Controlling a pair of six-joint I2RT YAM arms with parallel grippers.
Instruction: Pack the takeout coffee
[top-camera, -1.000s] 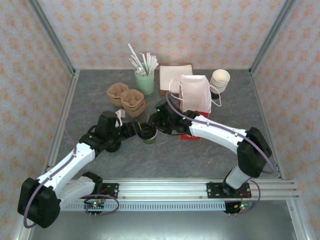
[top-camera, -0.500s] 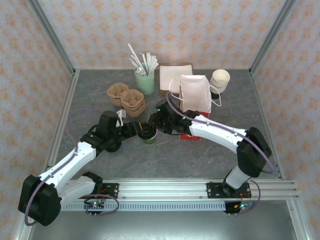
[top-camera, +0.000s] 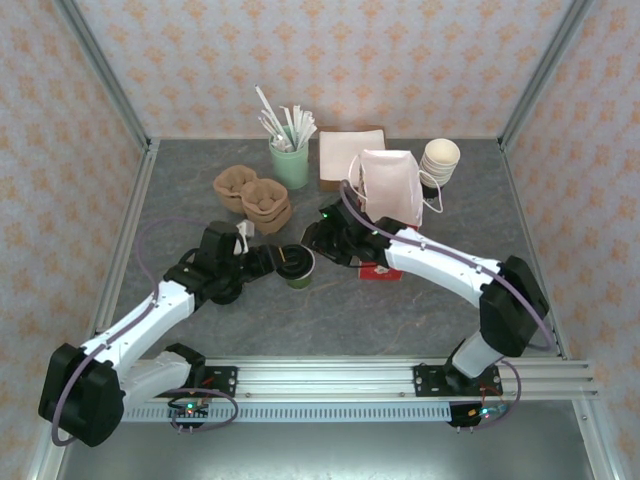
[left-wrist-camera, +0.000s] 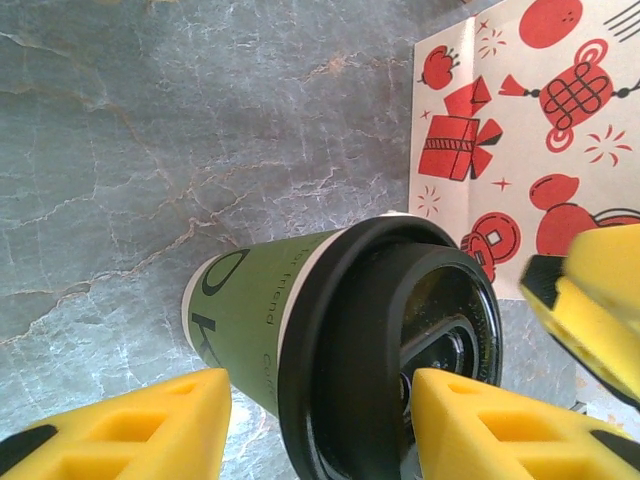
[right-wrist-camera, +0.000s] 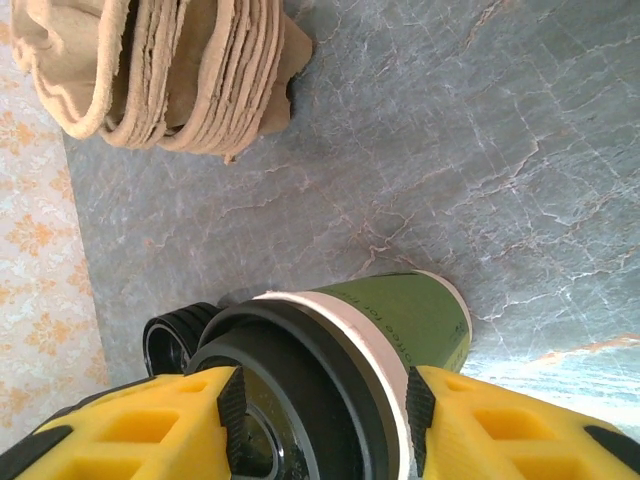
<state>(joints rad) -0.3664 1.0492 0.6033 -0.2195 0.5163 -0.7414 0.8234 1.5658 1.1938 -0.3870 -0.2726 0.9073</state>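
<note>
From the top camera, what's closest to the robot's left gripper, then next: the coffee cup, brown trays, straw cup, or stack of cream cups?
From the left gripper:
1. dark-green coffee cup, right at it
2. brown pulp trays, just behind
3. mint-green cup of straws, farther back
4. stack of cream cups, far back right

Close on the takeout coffee (left-wrist-camera: 330, 340): matt dark-green paper cup w/ smooth, glossy black plastic lid. Beneath it the desk (left-wrist-camera: 140, 140), grey veined stone-look, smooth w/ faint sheen. The paper bag (left-wrist-camera: 520, 120) is matt white paper, red print. Both left gripper (left-wrist-camera: 315, 425) & right gripper (right-wrist-camera: 320, 425): matt yellow plastic, ribbed. The pulp trays (right-wrist-camera: 170, 70) look rough, fibrous, brown. The frame rail (top-camera: 400, 376): silver metal.
</note>
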